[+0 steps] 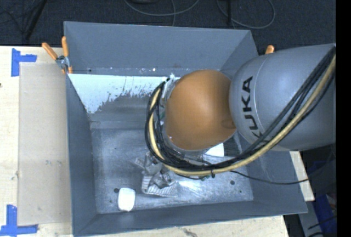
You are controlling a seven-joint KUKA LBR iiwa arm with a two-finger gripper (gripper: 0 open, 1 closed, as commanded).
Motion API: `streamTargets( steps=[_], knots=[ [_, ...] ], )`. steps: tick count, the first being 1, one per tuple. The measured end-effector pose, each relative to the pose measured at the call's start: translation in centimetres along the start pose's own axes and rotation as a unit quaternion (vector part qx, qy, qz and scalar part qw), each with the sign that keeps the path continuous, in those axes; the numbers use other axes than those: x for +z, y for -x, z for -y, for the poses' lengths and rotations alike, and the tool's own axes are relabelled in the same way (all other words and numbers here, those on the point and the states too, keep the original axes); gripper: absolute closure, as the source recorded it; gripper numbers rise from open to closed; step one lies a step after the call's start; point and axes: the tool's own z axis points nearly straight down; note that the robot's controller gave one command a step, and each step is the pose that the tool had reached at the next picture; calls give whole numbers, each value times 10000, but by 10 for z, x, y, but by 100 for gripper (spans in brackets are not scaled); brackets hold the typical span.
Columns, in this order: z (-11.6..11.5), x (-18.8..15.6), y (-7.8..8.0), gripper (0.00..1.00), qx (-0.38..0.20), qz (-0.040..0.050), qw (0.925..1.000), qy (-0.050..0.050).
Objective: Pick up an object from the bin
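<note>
Since the arm [285,99] comes in over the right edge of the bin [77,137], its orange cover [197,109] and looped cables [151,126] hang above the middle and right of the floor. The left part of the floor and the strip along the back wall lie bare. The gripper [157,174] is down low near the front edge, left of centre. Whether it is open or closed cannot be told. A grey striped scrap [160,190] lies right at its tip, but whether the two touch is unclear. A small white block [126,198] sits near the front left corner, just beside the scrap. Another white piece [217,150] shows under the cover.
</note>
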Motion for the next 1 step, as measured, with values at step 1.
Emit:
streamTargets(
  steps=[1],
  knots=[
    [4,-66,8,100,75,67,9999,-14]
  ],
)
